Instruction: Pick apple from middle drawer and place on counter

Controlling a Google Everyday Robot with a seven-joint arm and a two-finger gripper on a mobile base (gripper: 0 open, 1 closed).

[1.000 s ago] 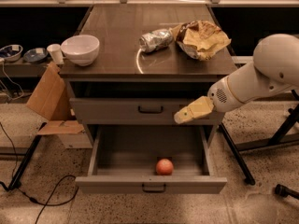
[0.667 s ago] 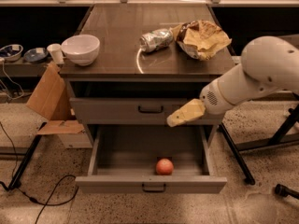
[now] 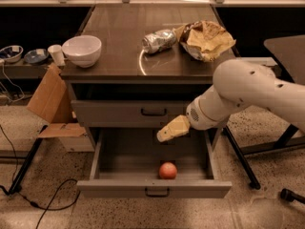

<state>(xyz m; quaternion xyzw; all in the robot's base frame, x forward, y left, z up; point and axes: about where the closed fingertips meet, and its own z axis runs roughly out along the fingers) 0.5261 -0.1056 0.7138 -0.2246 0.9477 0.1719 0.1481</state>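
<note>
The orange-red apple [image 3: 167, 170] lies in the open middle drawer [image 3: 153, 189], near its front panel and a little right of centre. My gripper [image 3: 164, 133] hangs over the drawer's back part, above and slightly left of the apple, clear of it. My white arm reaches in from the right. The dark brown counter [image 3: 119, 51] tops the grey cabinet above the drawer.
On the counter stand a white bowl [image 3: 82, 50] at the left, a silver foil packet [image 3: 159, 40] and a crumpled tan bag [image 3: 207, 40] at the right. A closed drawer [image 3: 128, 112] sits above the open one. A cardboard box [image 3: 50, 101] and cables lie at the left.
My gripper has moved left and down from in front of the closed upper drawer to over the open middle drawer. The apple has not moved.
</note>
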